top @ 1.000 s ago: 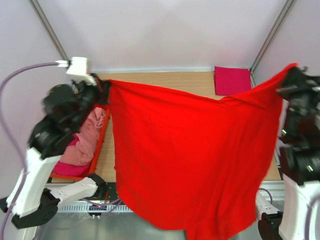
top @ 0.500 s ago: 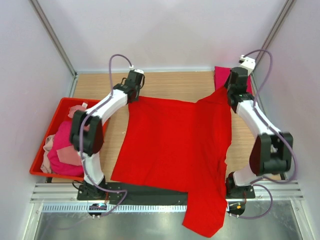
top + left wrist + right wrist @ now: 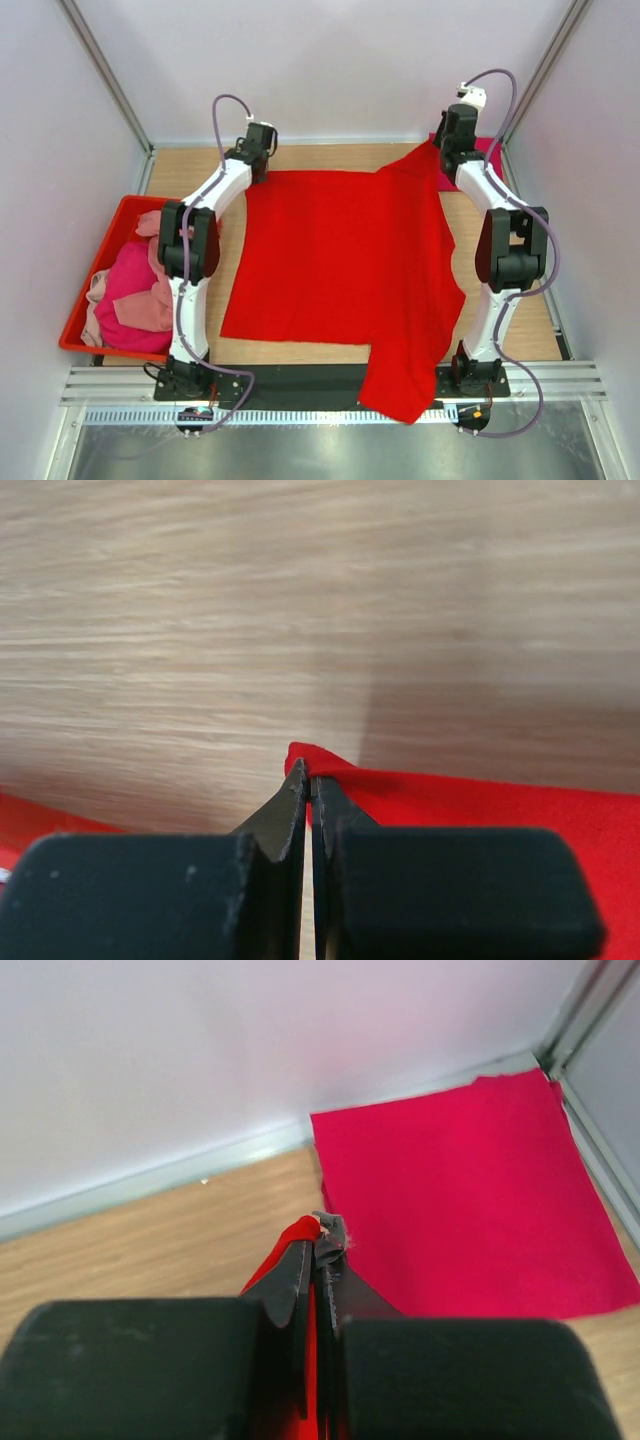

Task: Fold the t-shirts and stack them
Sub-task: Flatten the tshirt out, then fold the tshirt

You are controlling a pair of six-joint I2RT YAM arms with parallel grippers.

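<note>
Wooden tabletop (image 3: 330, 157): being enclosed by pale walls (image 3: 330, 70), with a metal ledge (image 3: 300, 455) running along the near edge.
Bright red t-shirt (image 3: 330, 260): being held spread at centre, its right side overhanging the near edge. Its far corners are being pinched by the left gripper (image 3: 308, 780) and the right gripper (image 3: 320, 1235), both clamped together on the cloth.
Folded magenta t-shirt (image 3: 450, 1200): lying in the far right corner.
Red bin (image 3: 125, 205), left: pink t-shirts (image 3: 135, 290) are being kept inside.

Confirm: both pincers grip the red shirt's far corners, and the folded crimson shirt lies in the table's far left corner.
Wrong corner: the folded crimson shirt lies in the far right corner, as the right wrist view shows. The left pincer and right pincer do grip the red shirt's corners.
</note>
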